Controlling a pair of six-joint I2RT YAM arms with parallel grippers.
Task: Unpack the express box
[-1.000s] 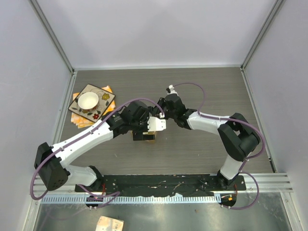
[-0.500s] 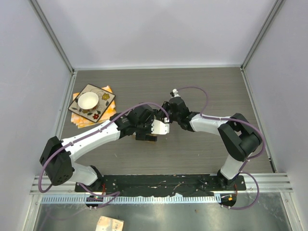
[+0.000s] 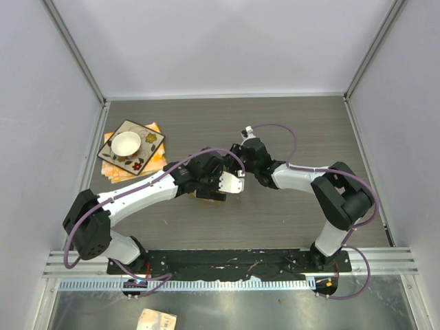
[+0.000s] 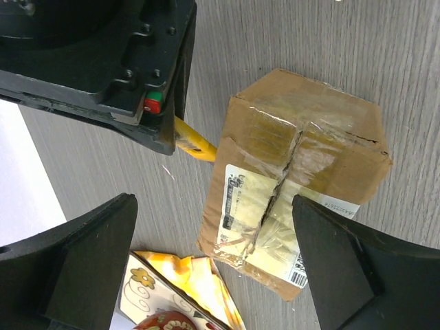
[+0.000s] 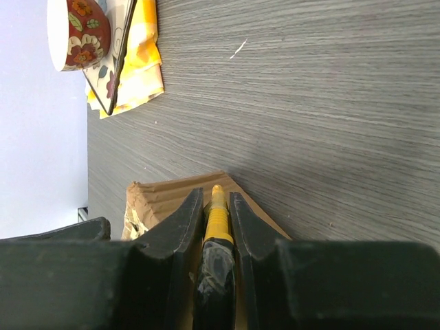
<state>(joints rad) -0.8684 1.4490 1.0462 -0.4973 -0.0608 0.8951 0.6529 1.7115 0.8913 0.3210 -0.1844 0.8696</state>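
The express box (image 4: 295, 179) is a small brown parcel with a white label and wrinkled tape, lying flat on the table; its top seam looks split. In the top view the box (image 3: 209, 196) is mostly hidden under my left gripper (image 3: 225, 183). My left gripper (image 4: 213, 275) hovers above the box, open and empty, with dark fingers (image 4: 75, 268) at both sides of the view. My right gripper (image 5: 216, 206) is shut on the yellow utility knife (image 5: 217, 216), whose tip sits over the box's far edge (image 5: 172, 196). The knife's tip (image 4: 192, 141) also shows beside the box.
A flat flowered tray (image 3: 132, 157) with a white cup (image 3: 126, 144) lies on an orange cloth at the left of the table, close to the box (image 4: 179, 292). Both arms meet over the table's middle. Grey walls enclose the table.
My left gripper has moved lower over the box, covering more of it. My right gripper with the knife has barely moved.
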